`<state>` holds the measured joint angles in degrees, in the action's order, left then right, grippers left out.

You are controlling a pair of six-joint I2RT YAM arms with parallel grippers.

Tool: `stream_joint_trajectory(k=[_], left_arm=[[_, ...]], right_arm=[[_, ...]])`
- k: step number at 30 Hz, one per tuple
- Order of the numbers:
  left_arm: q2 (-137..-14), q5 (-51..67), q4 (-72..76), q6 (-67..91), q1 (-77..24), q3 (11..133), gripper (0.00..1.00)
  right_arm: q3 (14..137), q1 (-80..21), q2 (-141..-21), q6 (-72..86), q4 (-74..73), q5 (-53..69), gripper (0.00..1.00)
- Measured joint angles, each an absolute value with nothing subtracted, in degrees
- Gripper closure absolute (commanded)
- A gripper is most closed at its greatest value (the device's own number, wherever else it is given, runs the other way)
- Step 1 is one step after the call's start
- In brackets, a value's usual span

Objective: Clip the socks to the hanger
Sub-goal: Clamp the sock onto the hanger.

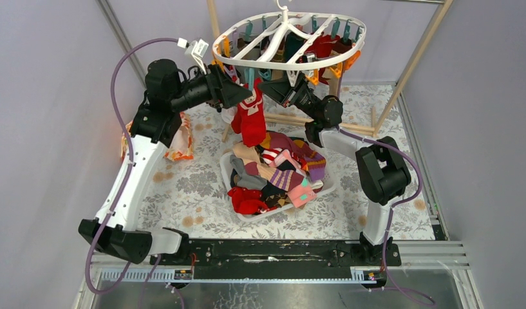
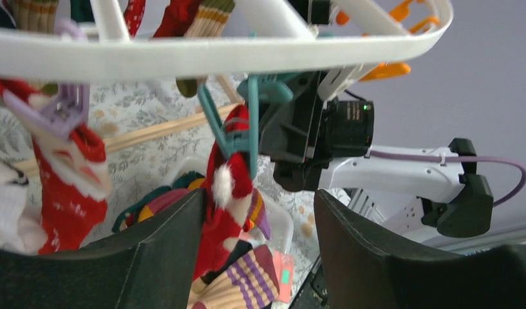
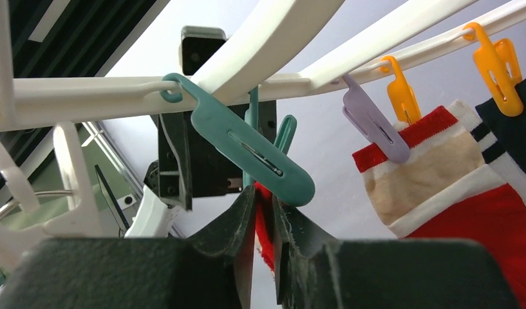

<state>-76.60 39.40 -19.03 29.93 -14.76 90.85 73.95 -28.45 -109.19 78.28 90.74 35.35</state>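
Note:
The white oval hanger [image 1: 289, 38] hangs at the back, with several socks clipped to it. A red sock [image 1: 250, 119] with white trim hangs from a teal clip [image 2: 237, 129] on its near rim [image 2: 183, 55]. My left gripper [image 2: 257, 212] is open wide around that sock [image 2: 225, 193], which hangs close to the left finger. My right gripper [image 3: 265, 193] reaches up from the other side under the same teal clip [image 3: 247, 151]. Its jaws stand a narrow slit apart, and the sock's red edge [image 3: 265, 225] lies in the gap. More socks fill the basket [image 1: 260, 215].
A red and tan sock [image 3: 453, 187] hangs on a lilac clip [image 3: 373, 125], next to orange clips [image 3: 498, 64]. Another red sock [image 2: 67, 180] hangs left of my left gripper. Wooden frame poles [image 1: 414, 58] stand behind the hanger. An orange floral cloth [image 1: 179, 141] lies by the left arm.

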Motion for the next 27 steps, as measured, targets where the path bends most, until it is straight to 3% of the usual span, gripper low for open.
stream_joint_trajectory(k=[5, 12, 15, 18, 27], left_arm=[[-74.41, 39.79, -20.23, 28.95, -14.74, 85.56, 0.4], [-76.23, 39.29, -20.53, 29.12, -14.74, 83.66, 0.82], [-76.29, 38.24, -20.27, 29.04, -14.74, 83.7, 0.93], [-76.29, 37.15, -20.25, 28.56, -14.74, 83.77, 0.98], [-76.23, 33.89, -20.73, 26.55, -14.74, 84.66, 0.99]], right_arm=[[73.95, -28.51, -109.19, 78.3, 90.74, 35.22, 0.72], [73.6, -28.86, -108.97, 78.22, 90.74, 34.94, 0.43], [71.57, -28.8, -108.05, 77.8, 90.74, 34.87, 0.27], [67.7, -28.08, -106.21, 76.62, 90.74, 34.11, 0.22], [62.83, -24.36, -103.83, 73.08, 90.74, 32.93, 0.23]])
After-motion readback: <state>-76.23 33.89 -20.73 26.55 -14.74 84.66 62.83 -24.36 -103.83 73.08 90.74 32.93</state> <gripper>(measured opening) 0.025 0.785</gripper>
